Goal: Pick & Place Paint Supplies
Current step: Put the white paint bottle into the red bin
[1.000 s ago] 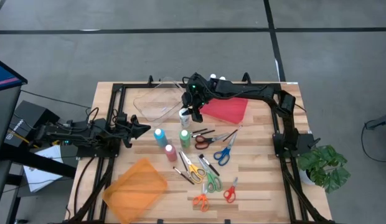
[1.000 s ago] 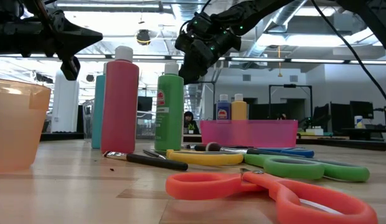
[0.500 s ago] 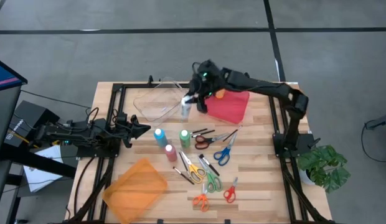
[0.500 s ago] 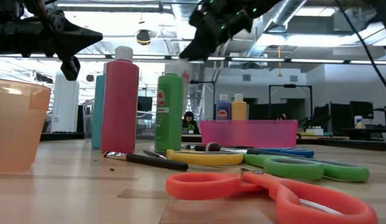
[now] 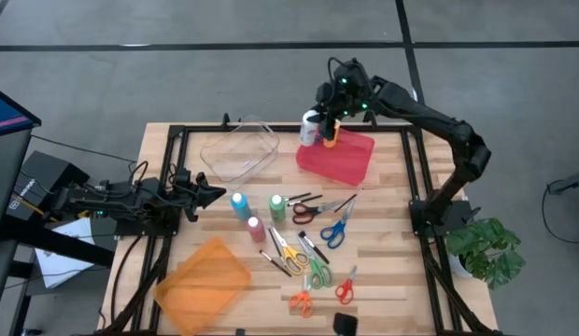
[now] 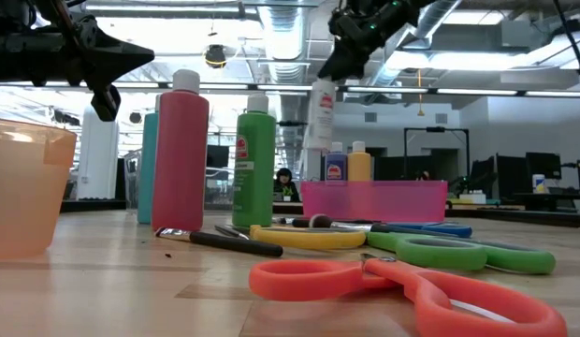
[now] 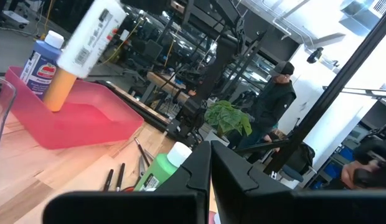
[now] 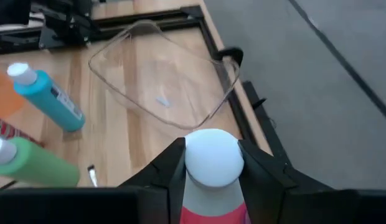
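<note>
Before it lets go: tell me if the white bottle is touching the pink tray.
Apart. In the low view, the white bottle hangs from the right gripper, with background visible between its base and the pink tray.

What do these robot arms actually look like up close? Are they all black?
Mostly, yes. Both arms are slim, dark, jointed tubes with black cables trailing along them. The right arm carries small green indicator lights near its wrist. Each ends in a gripper with two flat, dark, angular fingers: see the right gripper and the left gripper. I see no readable markings on either arm.

Scissors (image 5: 333,231), clear tray (image 5: 239,149), plant (image 5: 487,248)
</note>
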Robot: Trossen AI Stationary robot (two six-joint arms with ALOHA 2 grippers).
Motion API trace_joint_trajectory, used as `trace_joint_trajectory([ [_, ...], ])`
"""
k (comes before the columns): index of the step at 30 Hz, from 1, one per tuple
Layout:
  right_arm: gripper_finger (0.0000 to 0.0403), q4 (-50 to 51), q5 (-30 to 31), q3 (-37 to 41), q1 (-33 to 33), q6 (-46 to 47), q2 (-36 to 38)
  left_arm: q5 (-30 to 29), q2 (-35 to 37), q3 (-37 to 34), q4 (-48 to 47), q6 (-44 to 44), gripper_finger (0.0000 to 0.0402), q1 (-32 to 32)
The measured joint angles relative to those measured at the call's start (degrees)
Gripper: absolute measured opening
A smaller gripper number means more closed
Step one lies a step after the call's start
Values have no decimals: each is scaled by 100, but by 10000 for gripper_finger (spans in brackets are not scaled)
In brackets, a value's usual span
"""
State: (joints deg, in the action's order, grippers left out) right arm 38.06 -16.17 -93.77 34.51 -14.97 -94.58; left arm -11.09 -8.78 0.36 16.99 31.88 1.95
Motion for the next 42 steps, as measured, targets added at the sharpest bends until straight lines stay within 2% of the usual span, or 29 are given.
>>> trace_joint_trajectory([
  [5, 116, -448, 21, 913, 169, 182, 650, 0, 0, -1, 0, -3, 6, 1],
  [10, 116, -1233, 638, 2100, 226, 496, 1341, -58, 0, 0, 0, -5, 6, 1],
  [15, 117, -1689, 1017, 2681, 59, 946, 1321, -243, -1, 0, 0, -7, 6, 1],
  [24, 117, -2403, 1815, 2775, -300, 1040, 424, -275, -2, 0, -2, -7, 6, -1],
  [33, 117, -2752, 1813, 2772, -246, 1057, -37, -293, 0, 0, -1, -4, 6, 1],
  [42, 117, -2896, 1811, 2770, -142, 1053, -40, -307, 0, 0, -1, -4, 6, 0],
])
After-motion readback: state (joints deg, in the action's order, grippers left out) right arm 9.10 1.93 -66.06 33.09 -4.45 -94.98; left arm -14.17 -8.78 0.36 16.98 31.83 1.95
